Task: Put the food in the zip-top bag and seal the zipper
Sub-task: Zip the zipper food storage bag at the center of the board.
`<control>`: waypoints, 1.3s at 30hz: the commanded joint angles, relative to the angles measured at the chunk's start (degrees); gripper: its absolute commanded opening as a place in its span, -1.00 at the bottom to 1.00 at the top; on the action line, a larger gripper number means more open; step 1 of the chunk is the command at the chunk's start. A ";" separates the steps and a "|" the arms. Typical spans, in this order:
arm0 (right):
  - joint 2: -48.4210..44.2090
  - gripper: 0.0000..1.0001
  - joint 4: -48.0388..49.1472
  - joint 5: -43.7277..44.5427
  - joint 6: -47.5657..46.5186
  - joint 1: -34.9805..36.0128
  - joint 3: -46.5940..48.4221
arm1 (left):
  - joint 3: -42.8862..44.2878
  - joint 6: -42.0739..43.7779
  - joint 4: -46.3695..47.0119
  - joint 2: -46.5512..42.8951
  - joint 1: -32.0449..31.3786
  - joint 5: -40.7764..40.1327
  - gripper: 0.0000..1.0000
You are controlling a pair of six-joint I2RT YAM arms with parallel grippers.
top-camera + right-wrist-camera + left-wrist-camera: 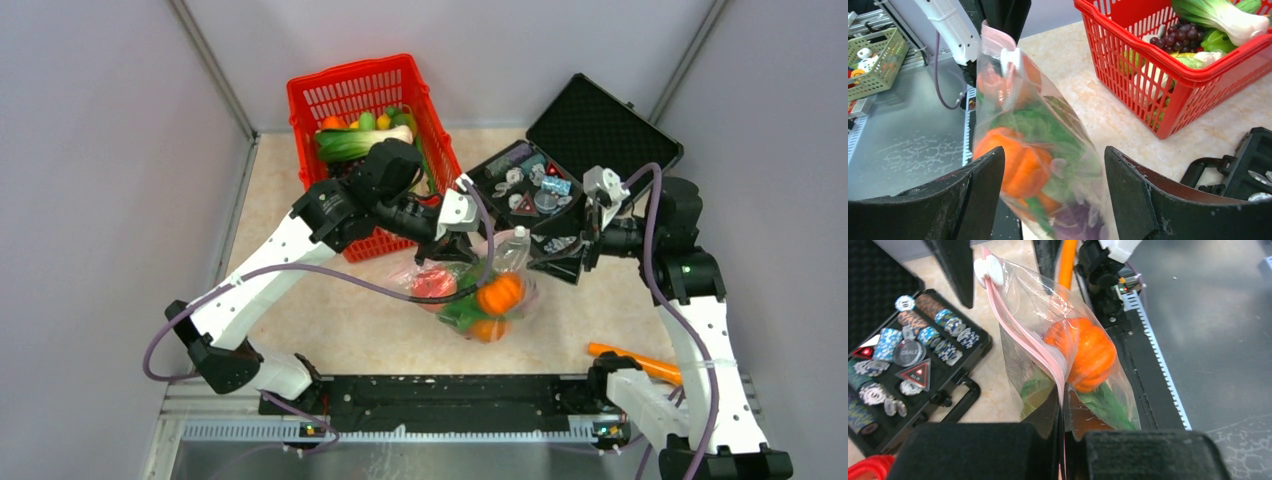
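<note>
The clear zip-top bag (500,270) hangs above the table and holds food: an orange pumpkin (499,294), a red ball (433,283), green lettuce (462,312) and an orange round (488,330). My left gripper (1063,430) is shut on the pink zipper (1023,332) at the bag's near end. The white slider (989,269) sits at the strip's far end. The pumpkin (1088,355) presses against the bag wall. My right gripper (1053,200) is open, its fingers (975,195) on either side of the bag (1033,130), not touching it.
A red lattice basket (400,75) with more toy vegetables stands at the back left. An open black case (600,125) of chips lies at the back right, close to the right gripper (572,255). An orange stick-like thing (630,360) lies at the front right.
</note>
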 commanded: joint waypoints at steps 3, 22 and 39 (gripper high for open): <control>0.54 0.44 6.06 -8.26 0.19 0.38 -0.39 | 5.92 7.49 -6.84 1.87 0.26 7.61 -1.00; -0.99 0.28 32.42 -8.77 24.27 6.34 -6.13 | 5.94 4.50 -3.01 3.62 0.17 10.17 -1.00; -0.28 -1.00 23.94 -2.93 18.68 8.02 -4.41 | 0.21 0.38 3.56 -0.26 0.22 3.29 -1.00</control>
